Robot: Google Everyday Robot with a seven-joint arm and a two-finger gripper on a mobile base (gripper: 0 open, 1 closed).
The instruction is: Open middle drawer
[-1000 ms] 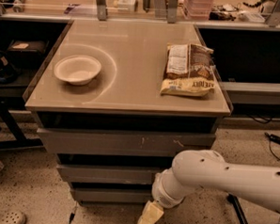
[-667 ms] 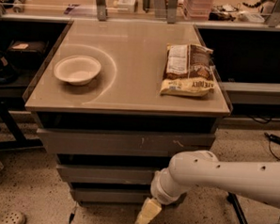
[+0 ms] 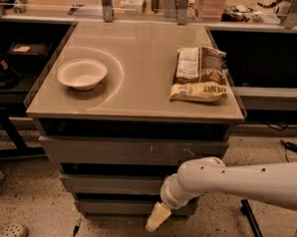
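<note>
- The gripper (image 3: 155, 219) has been lowered slightly since a second ago.
- It is held low, before the right part of the lowest drawer front (image 3: 114, 206); whether it is open or closed cannot be told.
- The middle drawer (image 3: 110, 184) is seen between the scratched upper front (image 3: 132, 151) and the lowest front.
- A bowl (image 3: 82, 73) and a snack bag (image 3: 199, 74) are set on the tabletop (image 3: 140, 90).

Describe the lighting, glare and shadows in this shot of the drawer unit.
Camera view: warm, dim light overall; a pale curved sheen lies on the table top beside the bowl; deep shadow fills the gap above the middle drawer and the one under the top; the pincer, low in front of the bottom drawer, catches light and looks pale.
</note>
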